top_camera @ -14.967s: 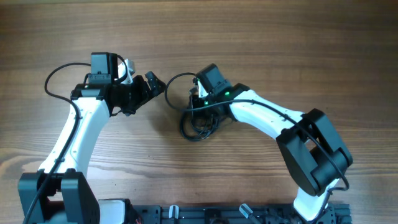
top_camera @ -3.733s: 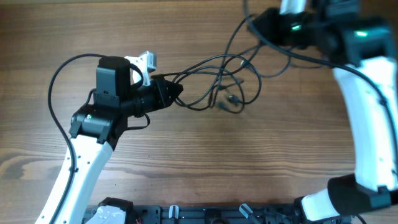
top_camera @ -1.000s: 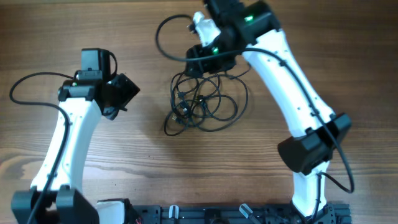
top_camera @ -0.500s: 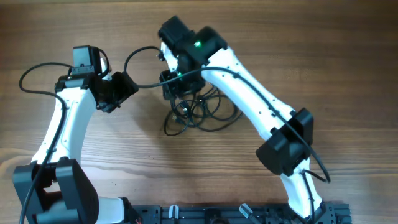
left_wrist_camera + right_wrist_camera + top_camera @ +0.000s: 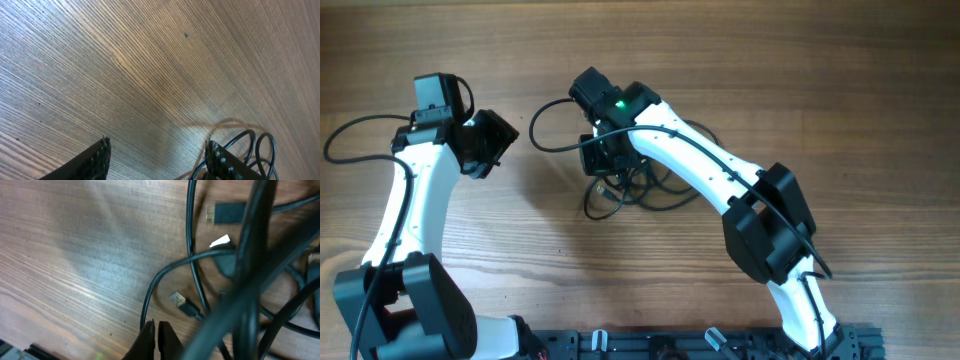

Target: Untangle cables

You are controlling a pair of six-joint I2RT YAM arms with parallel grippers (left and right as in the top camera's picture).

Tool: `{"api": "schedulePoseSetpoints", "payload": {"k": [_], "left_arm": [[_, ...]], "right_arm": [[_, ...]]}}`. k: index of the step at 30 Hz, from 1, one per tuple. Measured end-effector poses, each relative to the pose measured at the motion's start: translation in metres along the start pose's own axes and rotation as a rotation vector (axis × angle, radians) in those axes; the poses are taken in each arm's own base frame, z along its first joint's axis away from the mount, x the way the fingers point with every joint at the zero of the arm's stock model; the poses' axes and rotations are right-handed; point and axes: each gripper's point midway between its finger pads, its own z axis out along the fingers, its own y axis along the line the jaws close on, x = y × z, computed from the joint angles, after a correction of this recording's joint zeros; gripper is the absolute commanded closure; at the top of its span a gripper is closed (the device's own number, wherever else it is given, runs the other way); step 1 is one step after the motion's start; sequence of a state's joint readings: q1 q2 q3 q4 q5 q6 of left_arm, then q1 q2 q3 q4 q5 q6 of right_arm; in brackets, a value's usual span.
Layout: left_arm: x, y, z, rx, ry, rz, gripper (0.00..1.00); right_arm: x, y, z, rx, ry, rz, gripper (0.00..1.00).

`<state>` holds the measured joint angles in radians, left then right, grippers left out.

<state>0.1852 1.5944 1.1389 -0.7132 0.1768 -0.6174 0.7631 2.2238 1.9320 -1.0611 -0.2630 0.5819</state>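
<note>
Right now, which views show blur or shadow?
Right wrist: a dark strand near the lens is badly blurred, the cables on the table are sharper, and a soft shadow lies upper left. Left wrist: crisp wood grain. Overhead: sharp, with a soft shadow between the arms.

Right arm (image 5: 690,165) over the cables (image 5: 615,190) — left arm (image 5: 415,200) apart.

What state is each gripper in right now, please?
The left gripper is open, with nothing between its fingers.
The right gripper is shut at the cables; whether it pinches one cannot be told.

Black cables (image 5: 620,188) in tangled loops
</note>
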Motion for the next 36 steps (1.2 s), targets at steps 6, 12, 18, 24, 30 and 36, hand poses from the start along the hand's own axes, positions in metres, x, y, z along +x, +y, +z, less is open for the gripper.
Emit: {"api": "schedulePoseSetpoints", "payload": {"k": [6,12,18,24,30,36], "left_arm": [[0.0,0.001,0.0,-0.002,0.001,-0.01,0.38],[0.011,0.001,0.001,-0.019,0.032,-0.001,0.39],[0.03,-0.016,0.004,-0.007,0.062,0.07,0.49],[0.047,-0.03,0.006,0.004,0.083,0.128,0.39],[0.068,-0.048,0.008,0.025,0.105,0.211,0.29],[0.079,-0.07,0.008,0.094,0.107,0.308,0.22]], "right_arm": [[0.002,0.0,-0.009,0.008,-0.005,-0.077,0.96],[0.02,0.022,-0.134,-0.166,-0.127,-0.249,0.96],[0.03,-0.016,-0.259,-0.222,-0.367,-0.226,0.96],[0.019,-0.054,-0.317,-0.239,-0.544,-0.15,0.96],[0.012,-0.029,-0.347,-0.388,-0.644,-0.26,0.96],[0.007,0.007,-0.385,-0.564,-0.739,-0.361,0.96]]}}
